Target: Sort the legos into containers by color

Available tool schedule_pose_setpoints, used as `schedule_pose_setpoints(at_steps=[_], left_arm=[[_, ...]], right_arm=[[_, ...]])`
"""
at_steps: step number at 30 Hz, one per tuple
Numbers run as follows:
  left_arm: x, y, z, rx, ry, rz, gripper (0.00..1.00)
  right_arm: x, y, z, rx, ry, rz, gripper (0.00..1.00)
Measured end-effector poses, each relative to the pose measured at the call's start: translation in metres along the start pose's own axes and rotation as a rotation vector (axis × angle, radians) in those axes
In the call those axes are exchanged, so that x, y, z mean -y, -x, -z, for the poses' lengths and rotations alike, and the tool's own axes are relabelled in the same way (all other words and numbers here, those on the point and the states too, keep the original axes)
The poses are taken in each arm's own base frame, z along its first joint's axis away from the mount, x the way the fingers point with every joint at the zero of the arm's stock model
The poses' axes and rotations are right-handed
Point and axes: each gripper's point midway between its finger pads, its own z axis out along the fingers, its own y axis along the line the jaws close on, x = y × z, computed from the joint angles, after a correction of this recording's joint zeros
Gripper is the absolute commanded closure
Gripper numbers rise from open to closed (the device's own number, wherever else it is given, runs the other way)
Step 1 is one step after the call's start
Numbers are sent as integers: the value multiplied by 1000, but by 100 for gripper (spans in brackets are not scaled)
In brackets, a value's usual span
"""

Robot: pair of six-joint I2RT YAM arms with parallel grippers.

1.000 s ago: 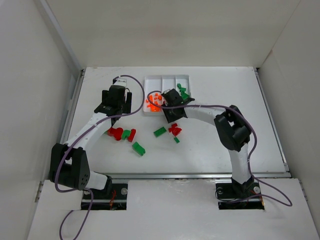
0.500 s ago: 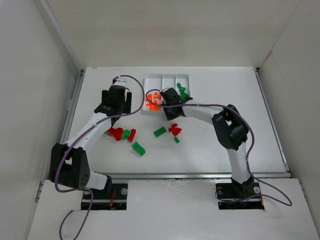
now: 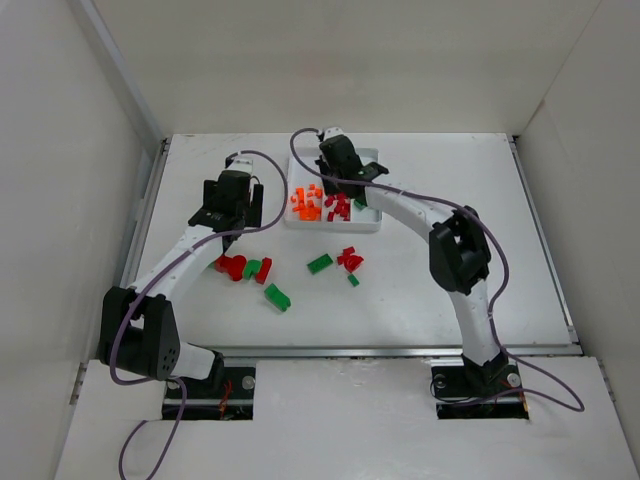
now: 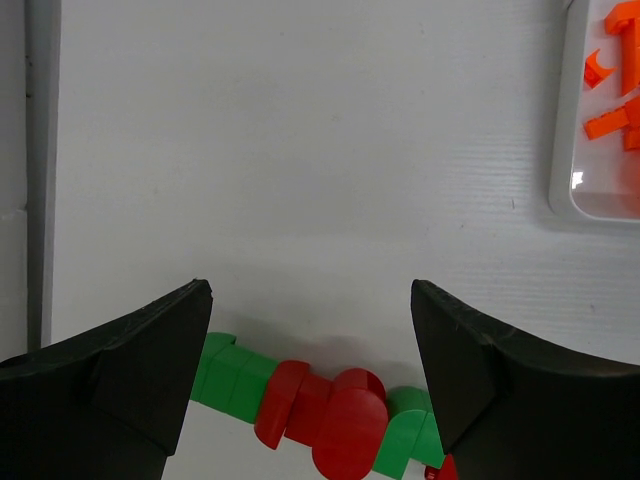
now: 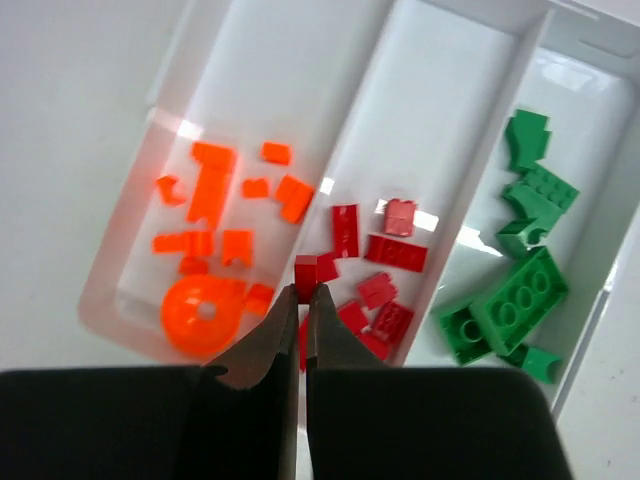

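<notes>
Right hand (image 5: pixel 303 292) (closed) over three compartments (image 5: pixel 440 110)

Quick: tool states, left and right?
Left tool: open, holding nothing.
Right tool: shut, over the red bricks in the tray; a small red brick held at the tips.

White table (image 3: pixel 450 290) had the tray (image 3: pixel 365 226) sitting toward the back, with loose red and green legos (image 3: pixel 245 268) scattered in front of it.
</notes>
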Motion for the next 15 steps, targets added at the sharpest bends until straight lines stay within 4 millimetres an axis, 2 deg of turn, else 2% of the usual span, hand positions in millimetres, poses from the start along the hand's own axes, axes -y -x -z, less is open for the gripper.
schedule_pose_setpoints(at_steps=[2, 3, 5, 6, 7, 10, 15], left_arm=[[-1, 0, 0, -2, 4, -5, 22], [-1, 0, 0, -2, 5, -5, 22], [-1, 0, 0, -1, 6, -5, 22], [-1, 0, 0, -1, 6, -5, 22], [-1, 0, 0, -1, 7, -5, 22], [-2, 0, 0, -1, 9, -7, 22], [-2, 0, 0, -1, 12, -7, 22]], right_arm=[[10, 0, -10, -4, -30, -15, 90], [16, -6, -16, -21, -48, -18, 77], [24, -19, -24, -58, -77, -20, 60], [26, -26, -27, -79, -86, -17, 47], [28, -34, -29, -101, -93, -12, 42], [29, -44, -30, -136, -97, 4, 36], [29, -41, -25, -135, -91, 19, 30]])
